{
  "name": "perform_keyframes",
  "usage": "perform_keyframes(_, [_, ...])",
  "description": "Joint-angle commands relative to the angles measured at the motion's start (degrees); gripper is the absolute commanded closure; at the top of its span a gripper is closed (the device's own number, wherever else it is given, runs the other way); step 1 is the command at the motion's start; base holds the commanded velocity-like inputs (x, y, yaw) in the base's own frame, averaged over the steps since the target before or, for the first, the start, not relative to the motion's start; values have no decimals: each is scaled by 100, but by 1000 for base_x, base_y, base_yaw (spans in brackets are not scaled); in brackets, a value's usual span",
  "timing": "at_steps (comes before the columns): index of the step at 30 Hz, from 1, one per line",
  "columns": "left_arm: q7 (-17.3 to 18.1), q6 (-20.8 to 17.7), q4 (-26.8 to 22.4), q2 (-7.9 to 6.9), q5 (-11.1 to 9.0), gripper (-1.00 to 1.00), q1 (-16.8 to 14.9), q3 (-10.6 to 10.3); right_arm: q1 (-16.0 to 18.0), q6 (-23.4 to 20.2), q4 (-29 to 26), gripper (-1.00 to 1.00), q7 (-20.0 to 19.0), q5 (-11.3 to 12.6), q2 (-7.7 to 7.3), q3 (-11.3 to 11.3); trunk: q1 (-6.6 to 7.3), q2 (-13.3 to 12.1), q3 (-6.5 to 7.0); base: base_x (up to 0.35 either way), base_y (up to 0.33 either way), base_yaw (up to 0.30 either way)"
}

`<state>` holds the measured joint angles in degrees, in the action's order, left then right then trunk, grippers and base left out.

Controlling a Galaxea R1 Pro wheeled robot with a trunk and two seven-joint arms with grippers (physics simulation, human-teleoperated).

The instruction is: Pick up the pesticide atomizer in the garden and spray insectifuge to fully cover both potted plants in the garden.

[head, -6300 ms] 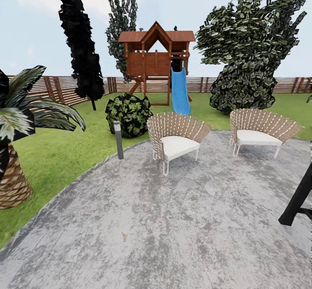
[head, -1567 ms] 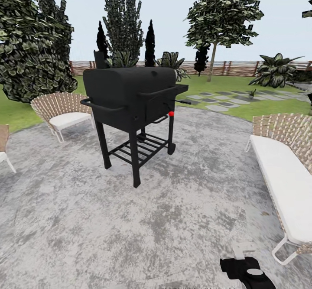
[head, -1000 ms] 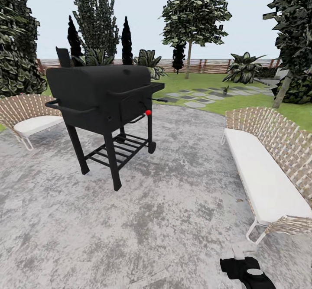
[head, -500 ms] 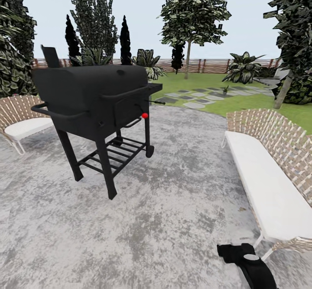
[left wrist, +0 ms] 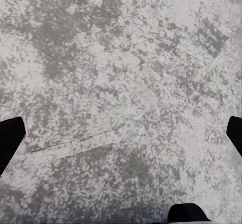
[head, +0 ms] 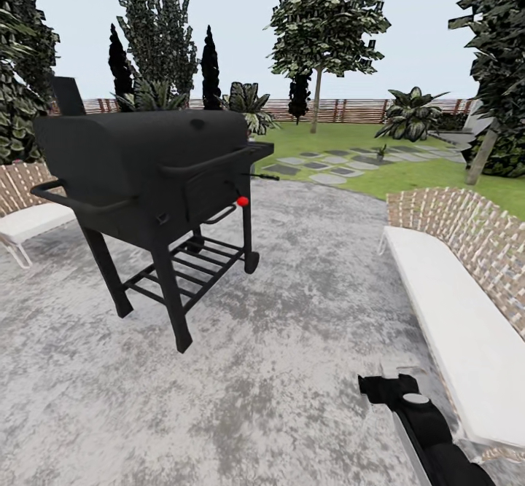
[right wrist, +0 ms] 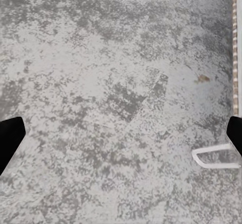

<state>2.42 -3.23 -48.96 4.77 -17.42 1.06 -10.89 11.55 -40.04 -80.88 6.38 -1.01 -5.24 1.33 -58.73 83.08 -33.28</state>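
Note:
The pesticide atomizer is out of view. I stand on grey stone paving (head: 306,311) in the garden, with the lawn (head: 430,176) and the brown slat fence (head: 350,111) far ahead. A small low green plant (head: 380,152) stands beside the stepping stones; it is too small to tell whether it is one of the potted plants. My left gripper (left wrist: 121,141) is open over bare paving, its black fingertips (left wrist: 10,138) wide apart. My right gripper (right wrist: 121,136) is open over paving too. My right arm (head: 423,428) shows at the bottom right of the head view.
A black barbecue grill (head: 146,173) on legs stands close ahead on the left. A long white-cushioned woven sofa (head: 452,311) runs along the right, one leg (right wrist: 217,158) near my right gripper. A woven chair (head: 22,209) sits far left. Stepping stones (head: 321,165) cross the lawn between trees.
The view swung from the playhouse and chairs to the grill, then closed in: grill and sofa look larger and nearer. My right arm has come further up into the picture.

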Motion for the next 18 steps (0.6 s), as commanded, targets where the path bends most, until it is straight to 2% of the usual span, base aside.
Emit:
perform_keyframes(1, [-5, -12, 0, -1, -3, -100, 0, 0, 2, 25, -9, -100, 5, -2, -3, -2, 0, 0, 0, 313, 0, 0])
perform_keyframes(6, [21, -128, -72, -33, -2, -100, -57, 1, 4, 19, -31, -100, 32, -9, -25, -45, 0, 0, 0, 313, 0, -6])
perform_keyframes(7, [23, -250, -147, -44, -1, -100, -135, 0, 4, 6, -35, -100, 32, -11, -27, -48, 0, 0, 0, 313, 0, -88])
perform_keyframes(10, [-15, -1267, -406, -45, 11, -100, -554, -1, 5, -67, -41, -100, 31, -13, -29, -52, 0, 0, 0, 313, -8, -219])
perform_keyframes(11, [-41, -1986, -471, -37, 10, -100, -980, 3, 5, -211, -47, -100, 18, -12, -30, -50, 0, 0, 0, 316, -1, -285])
perform_keyframes(15, [-60, -2135, -390, -15, 7, -100, -1088, -9, 5, -258, -55, -100, 11, -12, -30, -46, 0, 0, 0, 317, 0, -290])
perform_keyframes(18, [-65, -2158, -230, -25, -5, -100, -1110, 3, 5, -393, -52, -100, 27, -13, 59, -23, 0, 0, 0, 317, 0, -294])
